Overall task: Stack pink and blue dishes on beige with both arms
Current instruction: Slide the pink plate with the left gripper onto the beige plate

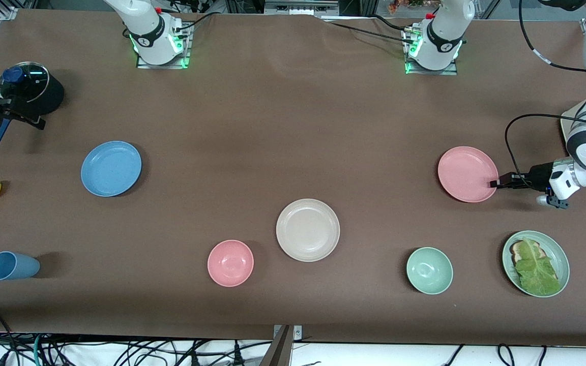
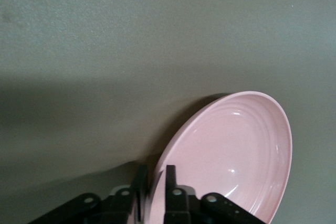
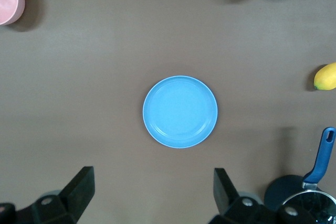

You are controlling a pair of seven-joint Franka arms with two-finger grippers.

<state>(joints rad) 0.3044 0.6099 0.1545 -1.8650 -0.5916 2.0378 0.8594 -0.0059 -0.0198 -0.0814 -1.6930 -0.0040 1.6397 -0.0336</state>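
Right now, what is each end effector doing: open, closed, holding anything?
Left end effector: closing on the pink plate's rim.
Right end effector: open, empty, above the blue plate.

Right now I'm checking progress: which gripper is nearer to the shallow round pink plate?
Left. The left gripper sits at the shallow round pink plate, its fingers straddling the rim. The right gripper hangs open above the round blue plate, toward the right arm's end.
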